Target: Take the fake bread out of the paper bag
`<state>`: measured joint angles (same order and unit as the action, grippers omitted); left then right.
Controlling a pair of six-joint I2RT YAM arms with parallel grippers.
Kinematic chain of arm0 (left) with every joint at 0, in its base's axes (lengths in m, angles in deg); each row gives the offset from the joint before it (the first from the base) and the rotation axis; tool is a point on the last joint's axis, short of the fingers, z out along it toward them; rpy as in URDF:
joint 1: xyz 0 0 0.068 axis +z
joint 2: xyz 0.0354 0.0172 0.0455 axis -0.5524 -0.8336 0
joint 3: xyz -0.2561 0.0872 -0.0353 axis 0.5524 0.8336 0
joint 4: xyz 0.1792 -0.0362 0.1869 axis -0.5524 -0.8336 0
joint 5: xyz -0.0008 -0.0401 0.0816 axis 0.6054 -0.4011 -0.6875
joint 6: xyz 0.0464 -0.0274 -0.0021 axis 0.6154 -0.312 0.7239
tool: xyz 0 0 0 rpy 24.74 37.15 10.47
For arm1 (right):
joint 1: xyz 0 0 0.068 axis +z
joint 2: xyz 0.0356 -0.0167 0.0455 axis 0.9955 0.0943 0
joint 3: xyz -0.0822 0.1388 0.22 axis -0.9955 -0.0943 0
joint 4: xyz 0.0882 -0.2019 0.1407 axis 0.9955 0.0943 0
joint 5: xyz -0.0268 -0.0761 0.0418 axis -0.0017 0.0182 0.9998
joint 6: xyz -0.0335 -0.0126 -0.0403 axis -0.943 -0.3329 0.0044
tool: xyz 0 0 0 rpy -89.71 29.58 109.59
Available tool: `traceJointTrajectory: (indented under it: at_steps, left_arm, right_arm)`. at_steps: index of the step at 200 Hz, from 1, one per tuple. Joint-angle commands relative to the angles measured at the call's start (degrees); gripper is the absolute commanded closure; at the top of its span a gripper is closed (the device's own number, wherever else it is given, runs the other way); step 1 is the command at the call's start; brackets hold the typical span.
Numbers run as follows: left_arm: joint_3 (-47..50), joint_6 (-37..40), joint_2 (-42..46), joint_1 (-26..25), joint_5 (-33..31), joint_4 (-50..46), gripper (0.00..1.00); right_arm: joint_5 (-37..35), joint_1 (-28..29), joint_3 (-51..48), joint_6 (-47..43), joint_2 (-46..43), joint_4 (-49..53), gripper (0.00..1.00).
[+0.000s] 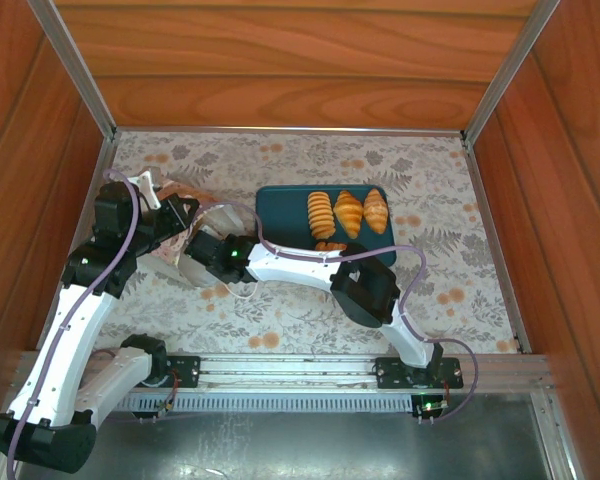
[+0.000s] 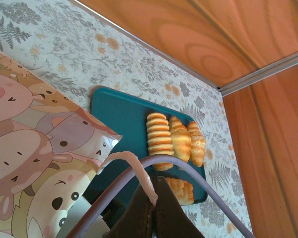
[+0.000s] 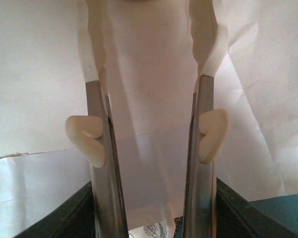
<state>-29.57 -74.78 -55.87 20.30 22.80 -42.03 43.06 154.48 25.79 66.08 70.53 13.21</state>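
**Floral table, bread on the tray, right fingers inside the bag**

Wood-panelled walls point(image 1: 280, 60) are enclosing a table point(image 1: 280, 160) covered with a leafy floral cloth. The paper bag point(image 2: 35, 148), with cartoon animals printed on its side, is sitting at the left of the table, just beside the near-left corner of a teal tray point(image 1: 280, 205).

Four pieces of the fake bread point(image 1: 349, 212) are lying on that tray. A ridged roll and two croissants are sitting side by side in a row, and a fourth piece is lying nearer the arms.

The left gripper point(image 2: 153, 191) is pressing its dark fingers together on the bag's pinkish cord handle point(image 2: 131, 161), whose loop is arching up out of them.

The right gripper point(image 3: 146, 44) is reaching into the bag's white interior. Its fingers are standing spread apart, with only white paper showing between them.
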Motion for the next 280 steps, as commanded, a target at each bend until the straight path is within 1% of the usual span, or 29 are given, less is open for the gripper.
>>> traceJointTrajectory:
  at_steps: [1,22,61,94,108,150,167,193,226,280]
  left_arm:
    - [-1.8,-0.4,0.6,0.2,0.2,0.7,1.0]
    - [-1.9,-0.4,0.5,0.3,0.3,0.7,1.0]
    - [-2.0,-0.4,0.4,0.2,0.5,0.6,1.0]
    - [-2.1,-0.4,0.4,0.2,0.8,0.7,1.0]
    - [-2.2,-0.4,0.4,0.2,0.7,0.7,1.0]
    - [-1.4,-0.2,0.7,0.2,-0.3,0.7,1.0]
    - [-0.9,-0.1,0.6,0.3,-0.7,0.7,1.0]
    - [-0.5,0.0,0.3,0.2,-1.2,0.6,1.0]
    - [-0.1,0.1,0.3,0.3,-2.3,0.7,1.0]
    - [0.6,0.0,-0.4,0.3,-2.7,0.7,1.0]
  right_arm:
    - [-0.8,-0.7,-0.4,1.5,-0.2,-1.1,0.46]
    - [0.0,-1.0,-0.8,1.9,-0.3,-1.5,0.44]
    - [5.3,-1.5,-1.7,1.1,-0.6,-3.5,0.43]
    - [5.8,-1.6,-1.4,1.2,-0.1,-4.2,0.41]
    - [5.8,-1.8,-1.4,1.2,0.0,-4.3,0.43]
    - [5.3,-1.8,-2.1,1.5,-1.8,-4.0,0.57]
    - [5.2,-1.7,-2.6,2.0,-2.9,-3.5,0.59]
    - [5.3,-1.7,-3.8,3.2,-5.0,-2.1,0.6]
    - [7.6,-1.3,-6.0,4.6,-8.2,-0.4,0.62]
    - [11.4,0.4,-10.0,7.0,-13.8,5.5,0.6]
